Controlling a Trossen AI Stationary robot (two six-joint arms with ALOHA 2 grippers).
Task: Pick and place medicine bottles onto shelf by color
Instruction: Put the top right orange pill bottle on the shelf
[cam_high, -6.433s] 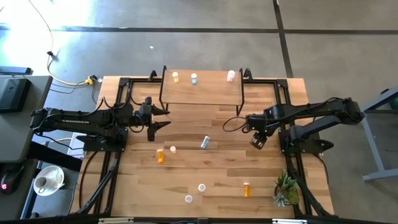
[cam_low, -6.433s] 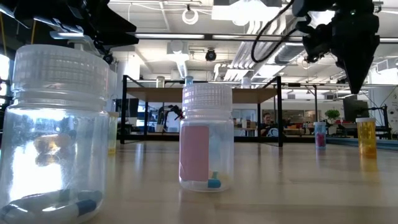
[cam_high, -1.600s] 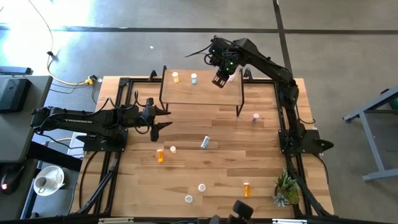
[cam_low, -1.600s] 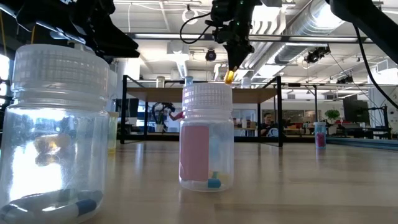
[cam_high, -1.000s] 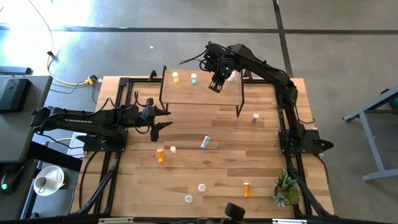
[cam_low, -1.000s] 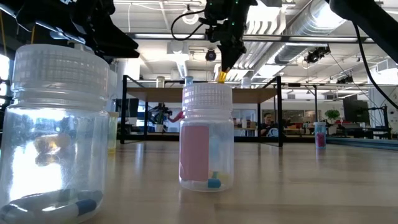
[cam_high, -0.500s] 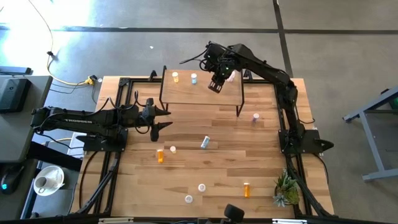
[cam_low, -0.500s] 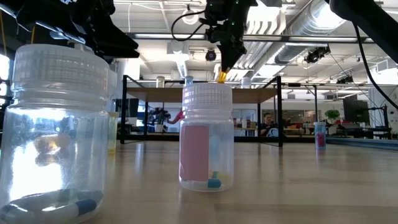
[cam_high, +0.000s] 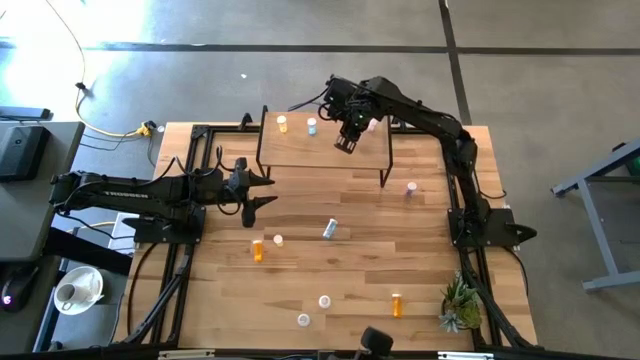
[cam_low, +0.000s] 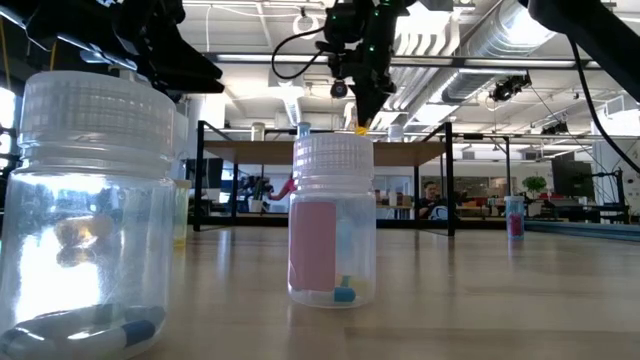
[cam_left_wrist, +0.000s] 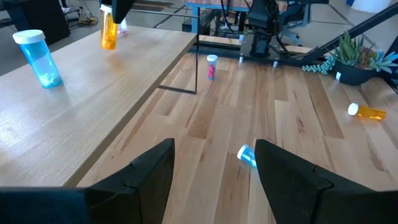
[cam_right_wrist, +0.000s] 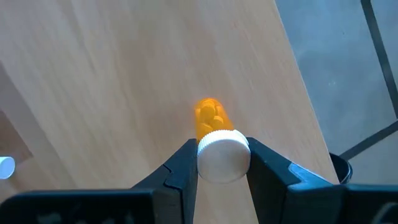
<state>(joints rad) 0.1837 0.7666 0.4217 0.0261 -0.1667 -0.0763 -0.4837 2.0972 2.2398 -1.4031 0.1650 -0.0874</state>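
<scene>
your right gripper (cam_right_wrist: 222, 165) is over the shelf (cam_high: 325, 150), its fingers clamped on the white cap of an orange bottle (cam_right_wrist: 211, 121) that hangs above the board, clear of it. your left gripper (cam_left_wrist: 214, 165) waits with its fingers spread wide and nothing between them, over the table (cam_high: 350, 270) just left of the shelf.

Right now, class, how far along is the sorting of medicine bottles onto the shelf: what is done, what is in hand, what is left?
Done: three bottles stand on the shelf, a yellow, a blue and a pink one. In hand: the right gripper holds an orange bottle by its cap above the shelf. Left: seven bottles lie about the table. The left gripper waits open beside the shelf.
</scene>
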